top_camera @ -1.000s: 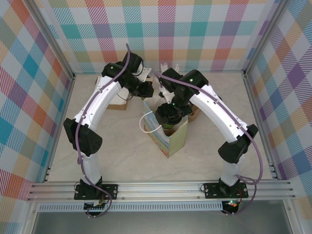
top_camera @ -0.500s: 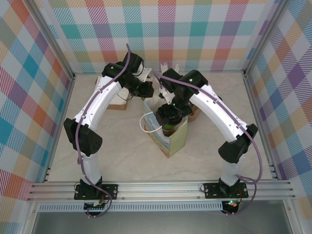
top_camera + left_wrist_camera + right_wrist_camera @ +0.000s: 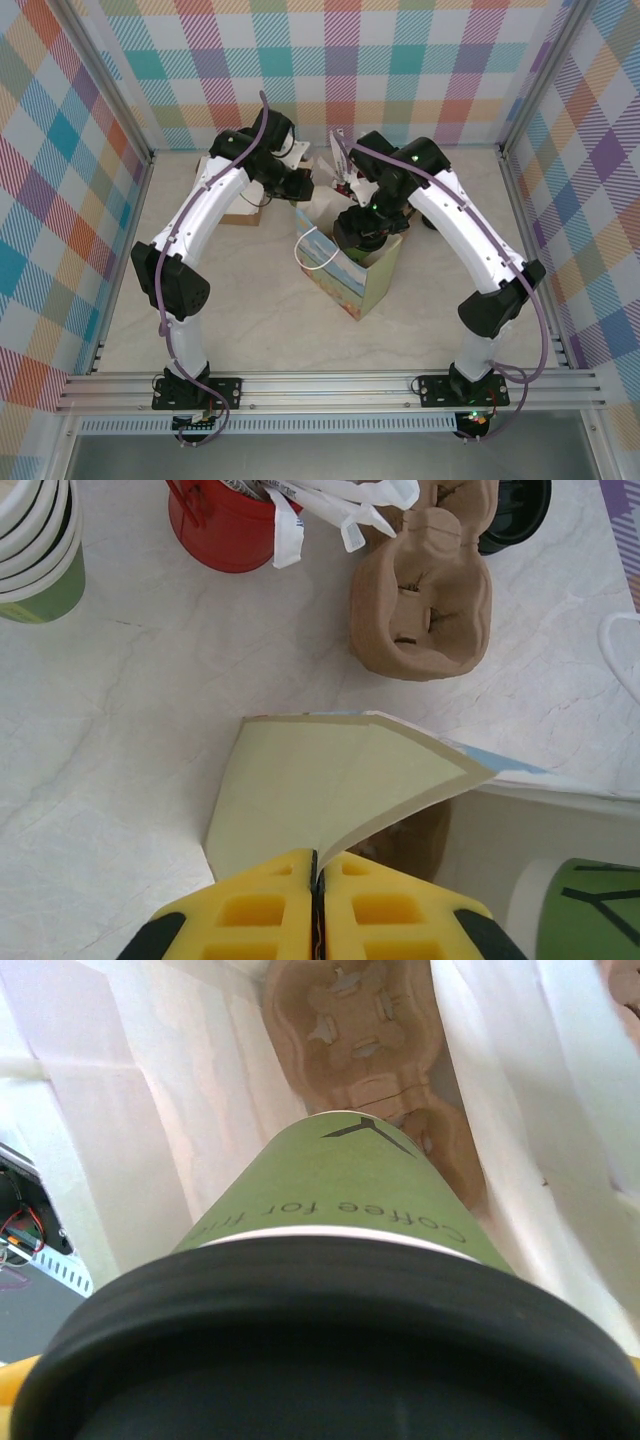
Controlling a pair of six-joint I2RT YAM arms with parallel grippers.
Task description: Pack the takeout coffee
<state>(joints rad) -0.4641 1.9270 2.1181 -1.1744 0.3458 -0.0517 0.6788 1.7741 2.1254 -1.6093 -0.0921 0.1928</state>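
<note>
The takeout coffee (image 3: 340, 1185), an olive-green paper cup under a black lid (image 3: 320, 1360), hangs inside the open paper bag (image 3: 170, 1090). My right gripper (image 3: 365, 235) is shut on it, and the cup hides most of its yellow fingers (image 3: 12, 1380). A brown cup carrier (image 3: 355, 1030) lies on the bag's bottom below the cup. In the left wrist view the cup's green wall (image 3: 590, 910) shows inside the bag. My left gripper (image 3: 316, 865) is shut on the bag's cream flap (image 3: 320, 780) at the bag's far edge (image 3: 300, 205).
A red cup of white sticks (image 3: 225, 525), a stack of lidless green cups (image 3: 35, 550), a second brown cup carrier (image 3: 425, 590) and a black lid (image 3: 515, 510) stand on the table behind the bag. The bag's white handle (image 3: 300, 250) sticks out left.
My right arm has moved slightly right with the cup, and the bag has shifted and turned slightly to the right. The left arm holds still.
</note>
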